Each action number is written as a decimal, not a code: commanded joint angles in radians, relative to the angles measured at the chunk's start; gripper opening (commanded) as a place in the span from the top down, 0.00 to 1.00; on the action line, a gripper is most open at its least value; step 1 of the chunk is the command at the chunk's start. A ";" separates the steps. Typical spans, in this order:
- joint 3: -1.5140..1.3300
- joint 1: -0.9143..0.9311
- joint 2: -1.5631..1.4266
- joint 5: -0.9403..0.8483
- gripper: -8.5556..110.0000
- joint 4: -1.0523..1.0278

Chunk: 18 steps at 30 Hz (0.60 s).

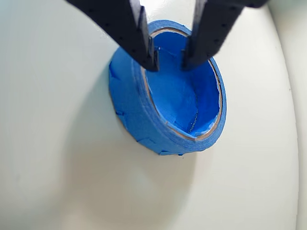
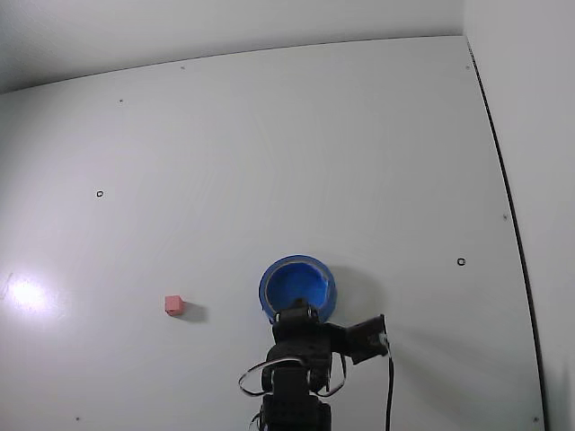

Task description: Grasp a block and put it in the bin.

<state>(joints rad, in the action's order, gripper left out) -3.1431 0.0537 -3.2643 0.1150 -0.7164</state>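
The bin (image 1: 139,120) is a low round bright blue container with a thick rim, standing on the white table; the fixed view shows the bin (image 2: 298,285) just beyond the arm. My gripper (image 1: 169,64) hovers over its near rim, open, with nothing between the two black fingers. The bin's blue inside looks empty. The block (image 2: 174,304), a tiny pink-red cube, lies on the table well to the left of the bin in the fixed view and is out of the wrist view. In the fixed view the gripper's fingertips are hidden by the arm.
The arm's black body (image 2: 296,377) with cables fills the bottom middle of the fixed view. The table's right edge (image 2: 508,197) runs along a wall. Small dark marks (image 2: 461,261) dot the white surface.
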 commanded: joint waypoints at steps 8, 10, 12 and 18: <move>0.199 -0.149 0.014 -0.592 0.71 0.003; 0.224 -0.218 0.037 -0.632 0.71 -0.021; 0.258 -0.302 0.077 -0.632 0.71 -0.067; 0.420 -0.555 0.267 -0.606 0.71 -0.201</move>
<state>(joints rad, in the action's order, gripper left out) -2.8854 -0.3712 -3.0848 -0.4893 -0.8790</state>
